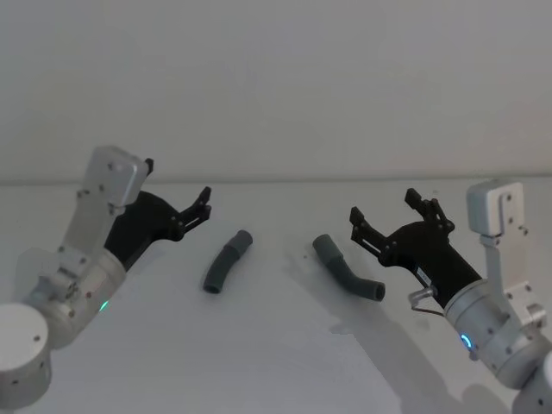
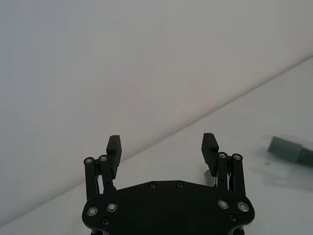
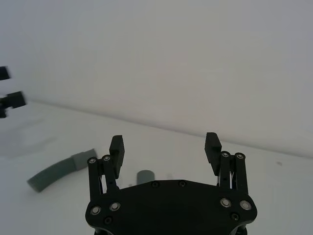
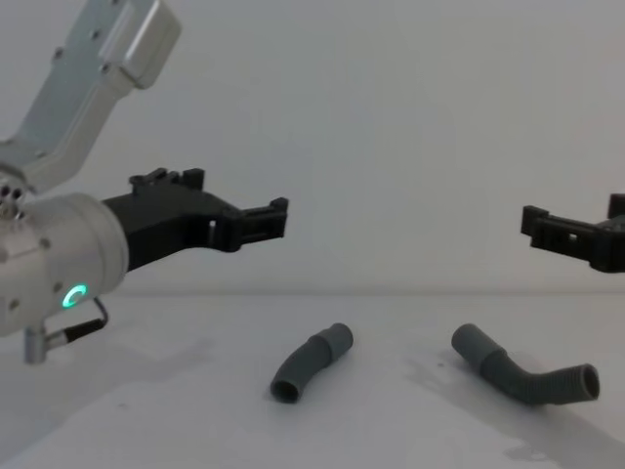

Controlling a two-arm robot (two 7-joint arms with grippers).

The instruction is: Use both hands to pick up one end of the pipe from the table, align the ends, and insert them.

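Reaching was the step in hand, by my judgement: neither pipe piece was grasped, and both lay flat on the tabletop (image 1: 285,362), well apart from each other. The left pipe piece (image 1: 226,261), gently curved, lay with its smooth cuff (image 1: 243,237) pointing away from the robot and slightly rightward. The right pipe piece (image 1: 347,268), longer and more sharply bent, lay with its own cuff (image 1: 324,247) toward the middle and its ribbed end trailing toward the robot's right.

The left tool (image 1: 177,184) hovered above the tabletop on the robot's left, near its piece but to the outside of it, its body angled forward and inward, jaws spread wide and empty. The right tool (image 1: 385,207) hung just beyond the right pipe piece, also raised off the surface, pointing inward toward the middle, jaws likewise parted with nothing between them. From the chest view both tools sat clearly higher than the pieces.

The next move probably called for each tool to drop and tilt down over its piece, straddling the ribbed body behind the cuff so the cuffs stayed free for mating. Because both pieces were curved, a grasp too near a bend could let them roll or twist.
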